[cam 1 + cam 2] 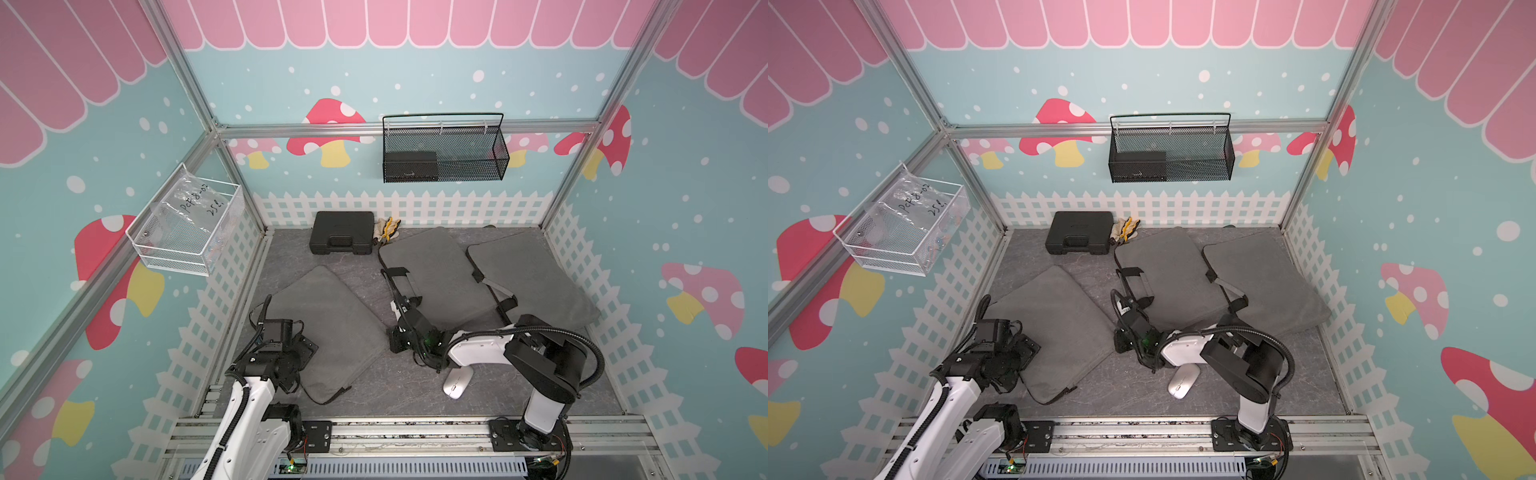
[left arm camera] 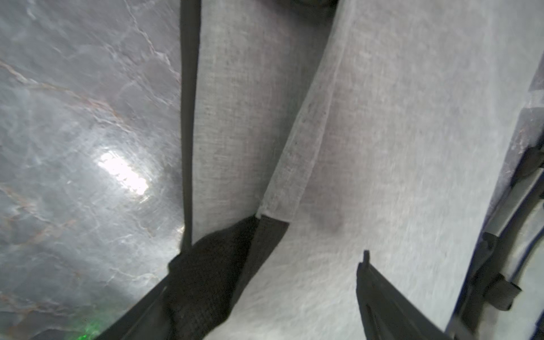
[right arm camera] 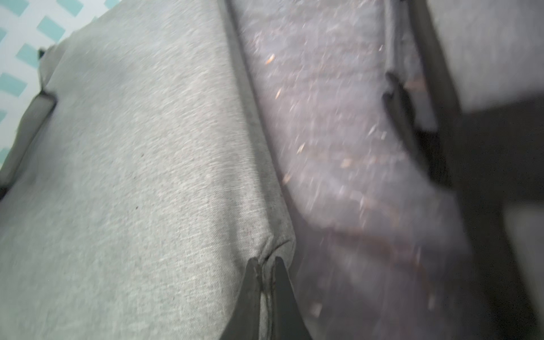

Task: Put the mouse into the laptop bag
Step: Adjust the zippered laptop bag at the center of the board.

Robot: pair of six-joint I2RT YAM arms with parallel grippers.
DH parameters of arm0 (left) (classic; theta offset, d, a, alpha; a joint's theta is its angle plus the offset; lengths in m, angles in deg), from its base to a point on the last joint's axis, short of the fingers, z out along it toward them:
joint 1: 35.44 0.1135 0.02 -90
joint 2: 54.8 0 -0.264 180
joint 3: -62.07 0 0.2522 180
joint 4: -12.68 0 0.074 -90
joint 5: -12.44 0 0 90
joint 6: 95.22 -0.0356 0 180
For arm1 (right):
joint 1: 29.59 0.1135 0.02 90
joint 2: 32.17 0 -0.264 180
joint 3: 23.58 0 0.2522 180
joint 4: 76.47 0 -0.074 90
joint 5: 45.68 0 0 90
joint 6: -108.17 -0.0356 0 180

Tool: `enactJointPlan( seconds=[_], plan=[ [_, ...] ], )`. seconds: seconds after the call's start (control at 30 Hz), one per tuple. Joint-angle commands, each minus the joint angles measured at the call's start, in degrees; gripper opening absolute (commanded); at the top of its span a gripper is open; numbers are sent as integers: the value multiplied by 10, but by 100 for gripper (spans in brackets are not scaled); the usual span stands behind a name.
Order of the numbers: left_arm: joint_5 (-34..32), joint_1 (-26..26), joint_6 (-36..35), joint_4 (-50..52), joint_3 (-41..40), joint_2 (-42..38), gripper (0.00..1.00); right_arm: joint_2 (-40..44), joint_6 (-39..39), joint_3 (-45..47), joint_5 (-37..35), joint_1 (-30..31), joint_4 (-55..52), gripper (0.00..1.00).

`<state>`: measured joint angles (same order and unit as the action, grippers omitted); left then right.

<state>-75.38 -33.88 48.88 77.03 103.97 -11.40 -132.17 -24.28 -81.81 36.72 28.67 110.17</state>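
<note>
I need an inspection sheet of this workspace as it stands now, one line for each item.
surface: grey marbled table, no spills seen.
job's things: mouse lies on the table near the front, outside any bag; three grey laptop bags: left bag, middle bag, right bag.
clutter: black case and gloves at the back.
grippers: left gripper open over the left bag; right gripper shut on the left bag's edge.
cables: black hose along the right arm.
surroundings: black mesh basket and white wire basket on the walls.
</note>
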Motion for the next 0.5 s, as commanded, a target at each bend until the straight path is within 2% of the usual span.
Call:
enactJointPlan(
  seconds=[0.0,0.13,0.27,0.3,0.4,0.47],
  plan=[
    [4,4,-18,-32,32,12,88,37,-26,25,-13,57,8,0],
    [-4,4,-21,-49,45,36,90,43,-56,45,-15,114,34,0],
    [-5,5,-22,-67,54,66,90,32,-62,24,-24,158,39,2],
    [-5,5,-23,-71,58,74,90,29,-60,18,-24,162,36,6],
    [-8,5,-37,-71,80,102,91,23,-53,10,-28,167,37,26],
    [-35,6,-41,-44,109,119,94,27,-49,12,-33,167,38,38]
  ],
)
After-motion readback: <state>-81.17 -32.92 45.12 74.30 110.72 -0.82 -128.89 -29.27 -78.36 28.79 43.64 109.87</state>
